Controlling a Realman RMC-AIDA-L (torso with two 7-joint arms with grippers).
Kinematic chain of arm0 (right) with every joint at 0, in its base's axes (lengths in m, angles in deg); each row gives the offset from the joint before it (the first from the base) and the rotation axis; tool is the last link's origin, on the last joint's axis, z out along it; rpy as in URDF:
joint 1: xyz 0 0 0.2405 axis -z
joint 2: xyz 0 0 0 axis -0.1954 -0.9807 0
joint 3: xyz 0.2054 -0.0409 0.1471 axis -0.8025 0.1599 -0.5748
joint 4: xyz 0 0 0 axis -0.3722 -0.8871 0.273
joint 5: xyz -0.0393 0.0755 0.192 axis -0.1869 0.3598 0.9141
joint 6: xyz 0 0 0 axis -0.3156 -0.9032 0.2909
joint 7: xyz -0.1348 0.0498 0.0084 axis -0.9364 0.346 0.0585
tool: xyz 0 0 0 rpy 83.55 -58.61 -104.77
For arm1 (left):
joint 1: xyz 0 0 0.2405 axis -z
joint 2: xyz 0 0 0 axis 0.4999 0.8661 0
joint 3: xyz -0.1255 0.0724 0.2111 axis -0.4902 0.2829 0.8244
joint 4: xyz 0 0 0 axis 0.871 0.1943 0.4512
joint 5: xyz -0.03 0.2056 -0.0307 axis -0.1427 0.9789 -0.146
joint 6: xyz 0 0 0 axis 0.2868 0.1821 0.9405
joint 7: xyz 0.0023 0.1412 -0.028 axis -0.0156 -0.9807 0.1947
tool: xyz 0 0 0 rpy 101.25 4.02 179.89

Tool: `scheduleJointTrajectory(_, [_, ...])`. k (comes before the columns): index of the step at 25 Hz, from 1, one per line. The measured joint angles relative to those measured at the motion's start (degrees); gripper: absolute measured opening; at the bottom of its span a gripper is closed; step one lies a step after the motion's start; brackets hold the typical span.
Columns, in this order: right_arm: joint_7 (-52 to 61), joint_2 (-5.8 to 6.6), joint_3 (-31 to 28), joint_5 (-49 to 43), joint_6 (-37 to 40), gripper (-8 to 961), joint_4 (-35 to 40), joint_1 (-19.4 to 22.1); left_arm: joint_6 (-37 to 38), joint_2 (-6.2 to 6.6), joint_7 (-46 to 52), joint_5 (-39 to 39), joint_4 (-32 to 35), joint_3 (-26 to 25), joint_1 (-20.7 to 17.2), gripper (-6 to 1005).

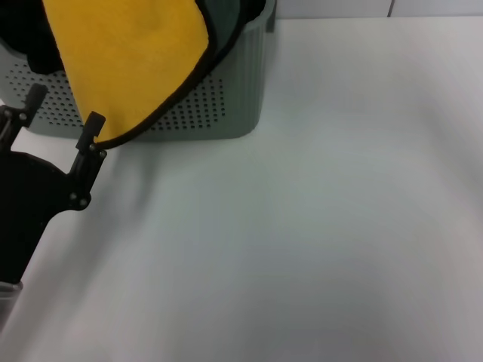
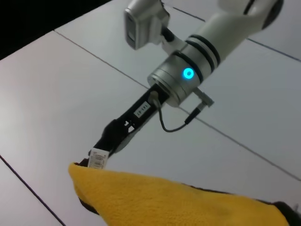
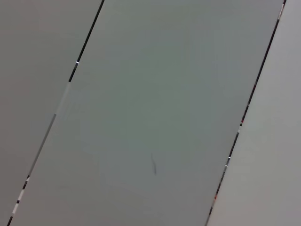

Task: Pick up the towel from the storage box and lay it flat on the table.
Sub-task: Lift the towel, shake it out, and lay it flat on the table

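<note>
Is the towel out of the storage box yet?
Yes: the towel hangs from the right gripper in front of the storage box, its corner at the left gripper.

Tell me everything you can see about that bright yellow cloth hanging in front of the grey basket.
The bright yellow towel with black edging looks soft and fuzzy. It hangs from the right gripper in front of the grey-green perforated plastic storage box, yellow face outward, one rounded corner hanging down. A dark green-grey layer shows behind its upper edge. The left gripper, black, stands open at that hanging corner, one fingertip against the edging. In the left wrist view the right gripper pinches another corner near a small white tag.
</note>
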Motion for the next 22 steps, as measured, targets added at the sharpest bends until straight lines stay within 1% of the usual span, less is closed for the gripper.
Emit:
scheduleJointTrajectory(4, [-0.14, -0.12, -0.45, 0.20, 0.04, 39, 0.32, -0.31, -0.16, 0.00, -2.34, 0.16, -0.93, 0.37, -0.20, 562])
scheduleJointTrajectory(9, [-0.89, -0.24, -1.39, 0.71, 0.37, 39, 0.30, -0.69, 0.37, 0.00, -6.78, 0.05, -3.39, 3.27, 0.54, 562])
scheduleJointTrajectory(13, [-1.23, -0.30, -1.50, 0.78, 1.10, 39, -0.40, -1.20, -0.08, 0.00, -9.99, -0.23, -5.52, 3.22, 1.12, 562])
scheduleJointTrajectory(17, [-1.27, -0.31, -1.52, 1.20, 2.24, 39, -0.74, -1.40, -2.21, 0.00, -13.58, -1.70, -6.87, 3.01, 2.11, 562])
scheduleJointTrajectory(22, [-3.30, -0.31, -1.54, 3.84, 2.63, 39, -0.98, -1.42, -3.00, 0.00, -14.68, -1.74, -7.16, 3.24, 3.33, 561])
